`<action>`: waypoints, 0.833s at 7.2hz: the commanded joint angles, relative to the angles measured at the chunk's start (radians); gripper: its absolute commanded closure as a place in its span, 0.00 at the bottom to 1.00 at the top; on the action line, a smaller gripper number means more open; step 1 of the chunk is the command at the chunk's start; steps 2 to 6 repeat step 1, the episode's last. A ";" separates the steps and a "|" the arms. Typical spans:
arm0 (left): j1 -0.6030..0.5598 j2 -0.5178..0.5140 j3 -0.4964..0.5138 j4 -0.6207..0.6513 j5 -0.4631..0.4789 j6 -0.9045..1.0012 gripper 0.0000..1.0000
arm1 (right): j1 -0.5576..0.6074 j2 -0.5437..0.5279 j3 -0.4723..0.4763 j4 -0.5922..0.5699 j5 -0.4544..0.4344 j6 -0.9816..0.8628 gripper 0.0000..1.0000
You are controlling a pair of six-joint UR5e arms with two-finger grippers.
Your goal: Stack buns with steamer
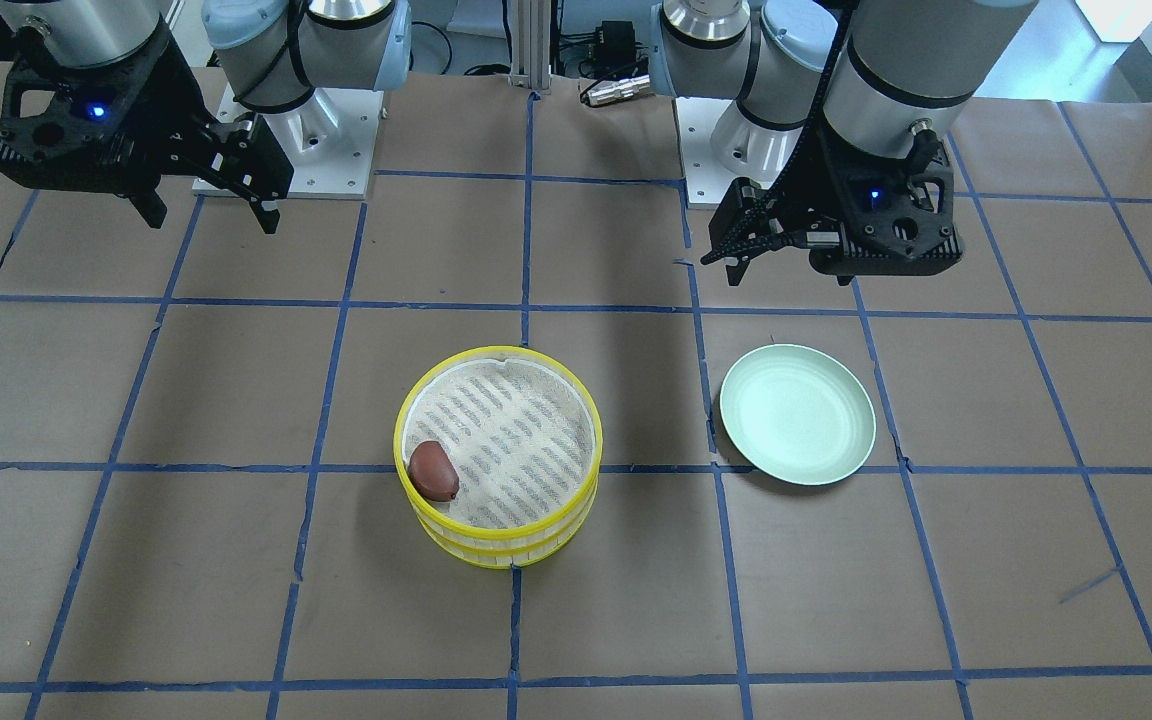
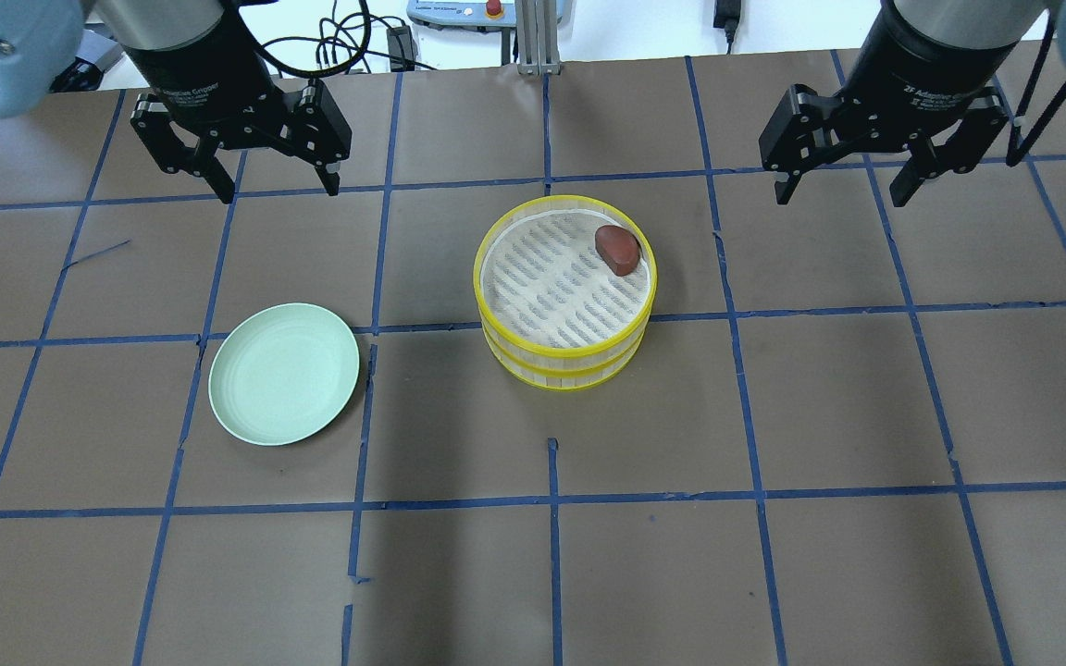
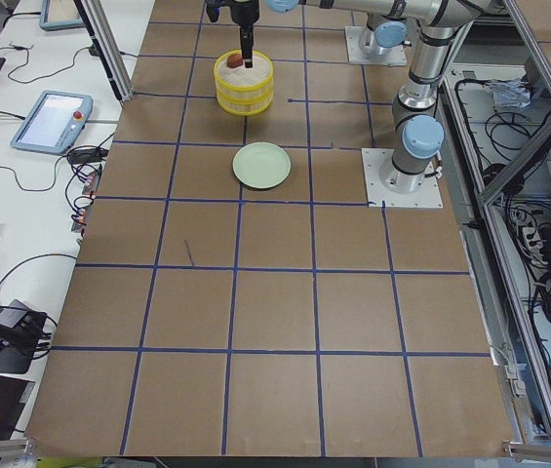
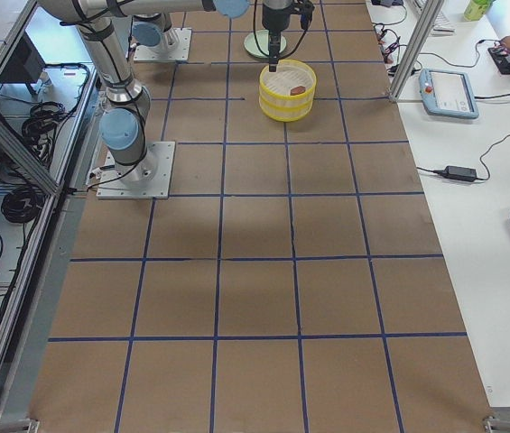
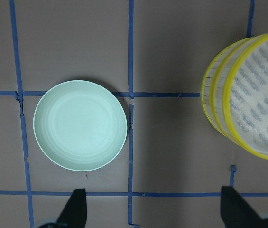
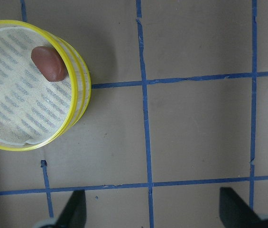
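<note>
The steamer [image 2: 561,368] is two yellow-rimmed trays stacked one on the other at the table's middle; it also shows in the front view [image 1: 496,540]. A reddish-brown bun [image 2: 618,250] lies in the top tray by its rim, and also shows in the front view [image 1: 433,471] and the right wrist view [image 6: 49,64]. The white bun is hidden or out of view. My left gripper [image 2: 276,190] is open and empty, raised behind the plate. My right gripper [image 2: 843,194] is open and empty, raised to the right of the steamer.
An empty pale green plate [image 2: 283,373] lies left of the steamer; it also shows in the left wrist view [image 5: 80,124]. The brown table cover carries a grid of blue tape lines. The arm bases stand at the robot's edge.
</note>
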 commanded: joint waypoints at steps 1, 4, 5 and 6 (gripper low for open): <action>-0.001 0.000 -0.001 0.002 -0.002 0.001 0.00 | -0.001 0.000 0.001 -0.001 0.000 0.000 0.01; -0.001 0.000 -0.001 0.002 -0.002 0.001 0.00 | -0.001 0.000 0.001 -0.001 0.000 0.000 0.01; -0.001 0.000 -0.001 0.002 -0.002 0.001 0.00 | -0.001 0.000 0.001 -0.001 0.000 0.000 0.01; -0.001 0.000 -0.001 0.002 -0.002 0.001 0.00 | -0.001 0.000 0.001 -0.001 0.000 0.000 0.01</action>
